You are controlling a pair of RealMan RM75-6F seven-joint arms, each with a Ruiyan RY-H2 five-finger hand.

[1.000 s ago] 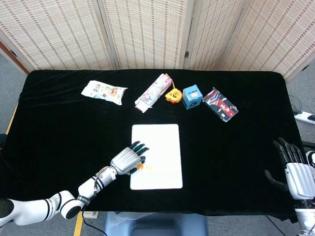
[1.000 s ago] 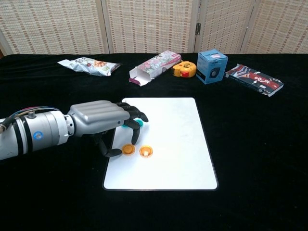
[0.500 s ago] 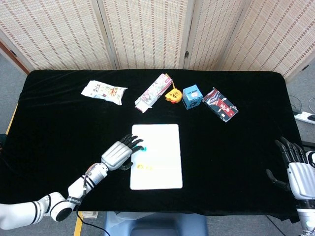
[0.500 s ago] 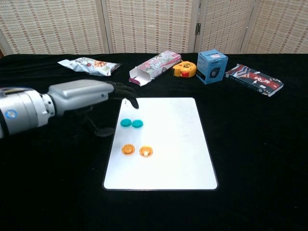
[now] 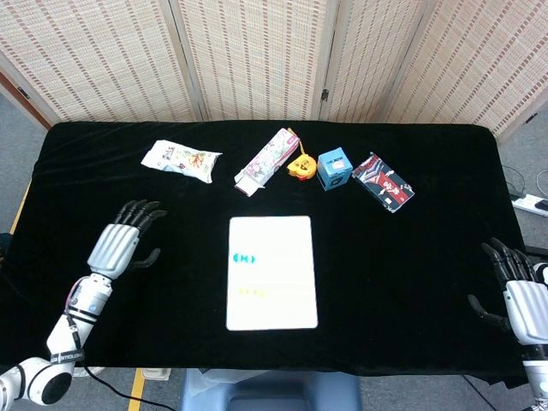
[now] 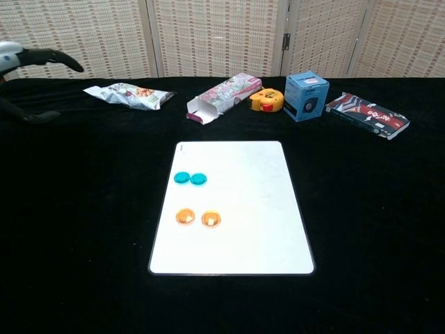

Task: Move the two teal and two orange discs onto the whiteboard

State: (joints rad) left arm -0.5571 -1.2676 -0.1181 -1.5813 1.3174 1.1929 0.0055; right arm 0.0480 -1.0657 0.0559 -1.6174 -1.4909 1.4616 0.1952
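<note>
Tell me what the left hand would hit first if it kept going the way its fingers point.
Probably nothing nearby: the left hand points forward and slightly right over bare black cloth. The snack bag lies further right of that line, though depth is hard to judge.

A staged lab setup is showing here. Woven screens (image 5: 257,56) are enclosing a black-draped surface (image 5: 411,257). A power strip (image 5: 535,204) is lying on grey floor.

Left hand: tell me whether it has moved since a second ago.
Yes. The left hand has pulled back leftward off the whiteboard, and is now well clear of it over bare table.
</note>
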